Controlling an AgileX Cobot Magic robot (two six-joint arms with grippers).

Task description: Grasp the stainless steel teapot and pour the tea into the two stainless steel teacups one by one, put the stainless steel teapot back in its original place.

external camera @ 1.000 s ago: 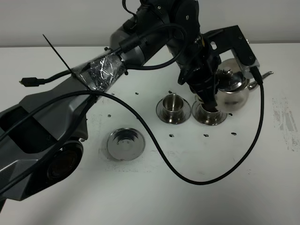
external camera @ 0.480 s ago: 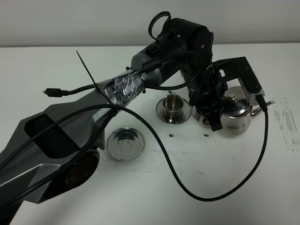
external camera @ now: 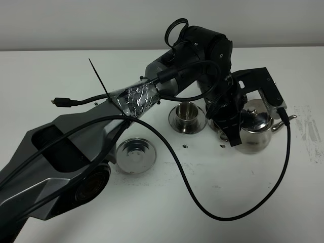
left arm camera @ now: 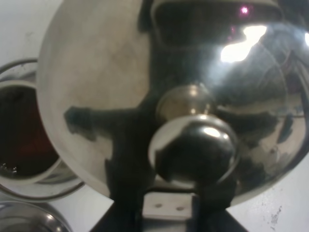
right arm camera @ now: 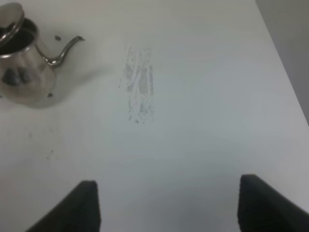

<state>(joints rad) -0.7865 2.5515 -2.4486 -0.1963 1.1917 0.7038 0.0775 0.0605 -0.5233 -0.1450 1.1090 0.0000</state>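
On the right half of the table (external camera: 283,202), just to the right of the 2 cups, the stainless steel teapot (external camera: 255,132) sits upright at the left gripper (external camera: 234,132), whose arm stretches across the middle. The handle is hidden behind the fingers, so we judge rather than see that the jaws are clamped on it. The left wrist view, filled by the pot's lid (left arm camera: 111,72) from directly above, fits that. We cannot tell whether the base touches the table. The right gripper (right arm camera: 169,208) hangs spread wide over bare table, well apart from the work, holding nothing.

Just beside the pot, the filled teacup (left arm camera: 19,140) already holds dark tea (left arm camera: 21,130). The other teacup (external camera: 188,110) stands further left on its own saucer, and we cannot make out its contents, so we take the 2nd pour as the step in hand.

The spout points away from both cups. We would carry the pot level, clear above the filled teacup's rim, swing the spout round over the other teacup, then tilt slowly so the thin stream lands inside. In the right wrist view the lid looks ajar, so a gentle tilt matters.

After that the pot belongs on the bare saucer (external camera: 135,154), well to the left, where a black cable (external camera: 223,218) loops nearby and could snag.
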